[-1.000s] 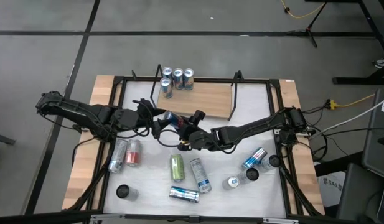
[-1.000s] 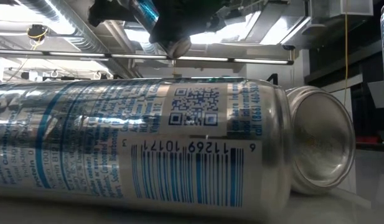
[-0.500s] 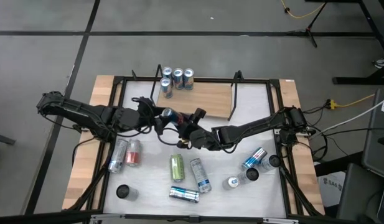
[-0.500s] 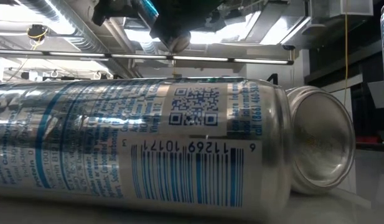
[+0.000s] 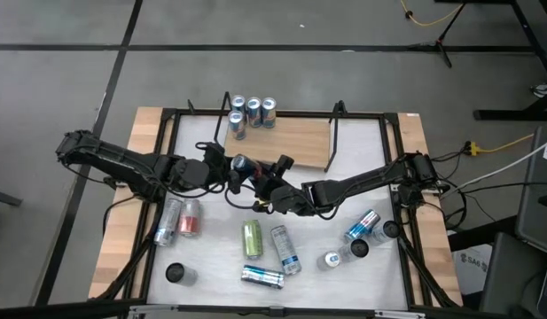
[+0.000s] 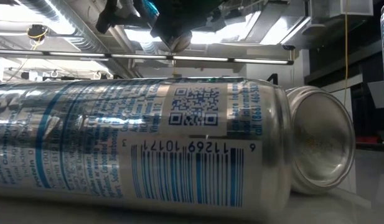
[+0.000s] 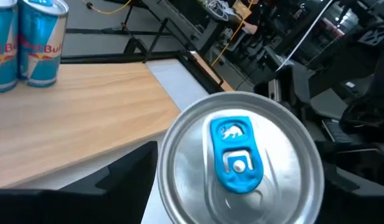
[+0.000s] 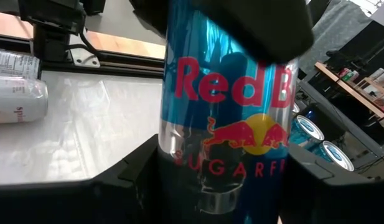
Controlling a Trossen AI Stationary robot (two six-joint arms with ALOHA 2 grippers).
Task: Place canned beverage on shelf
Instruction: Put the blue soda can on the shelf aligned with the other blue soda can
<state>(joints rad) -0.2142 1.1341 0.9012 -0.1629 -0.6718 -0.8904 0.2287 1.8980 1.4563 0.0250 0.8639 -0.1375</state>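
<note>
right pincer grips one blue can (image 5: pixel 240 164) just before shelf (image 5: pixel 291 140).

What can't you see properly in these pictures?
- Left gripper at the blue can: whether it touches it yet is hidden by the two arms in the high view.
- Shelf: the big silver can fills the low view and blocks it.
- Small cans on the shelf: labels too small in the high view.
- Right gripper: fingertips cut off in its wrist view.
</note>
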